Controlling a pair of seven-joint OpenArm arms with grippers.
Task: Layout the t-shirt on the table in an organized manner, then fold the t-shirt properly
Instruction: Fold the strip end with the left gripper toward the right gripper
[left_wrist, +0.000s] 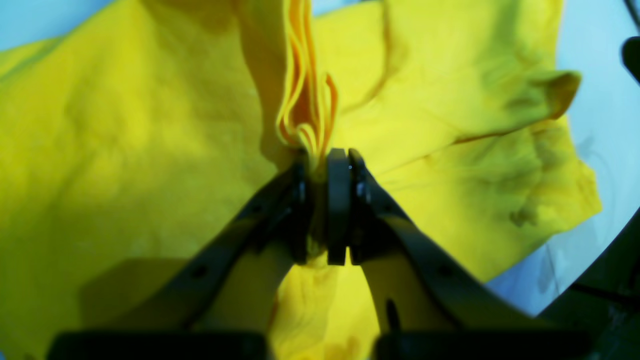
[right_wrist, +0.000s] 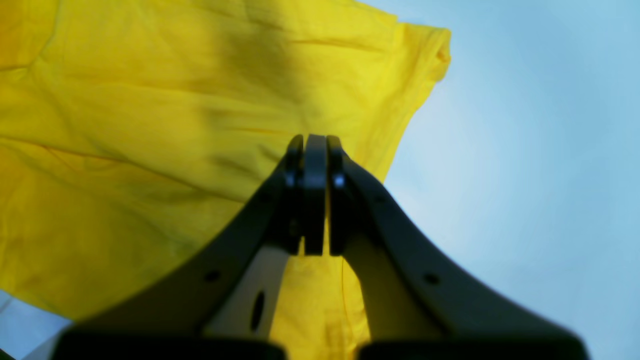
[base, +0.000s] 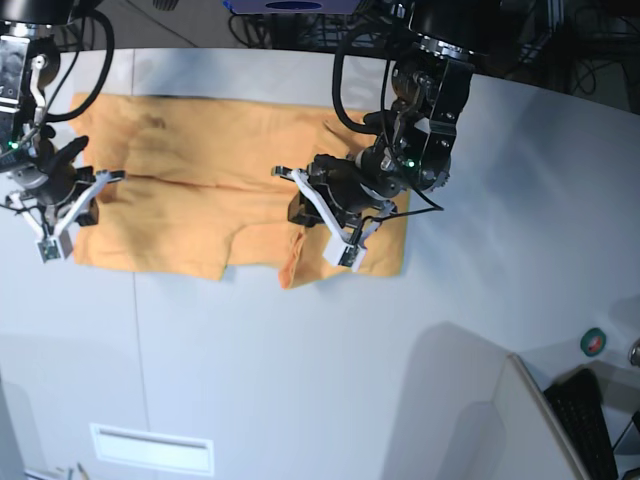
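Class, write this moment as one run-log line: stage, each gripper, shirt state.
stage: folding | left gripper: shut on t-shirt fold | right gripper: shut, nothing visibly pinched | t-shirt: rumpled on table

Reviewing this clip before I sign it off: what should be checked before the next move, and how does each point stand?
1. Left pincer shut on a bunched fold of the t-shirt: ok.
2. Right pincer gripping cloth: cannot tell; it is shut above the shirt's edge.
3. Shirt laid flat: not ok, it bunches at the left pincer.
4. Shirt fully on the table: ok.
5. Fold finished: not ok.
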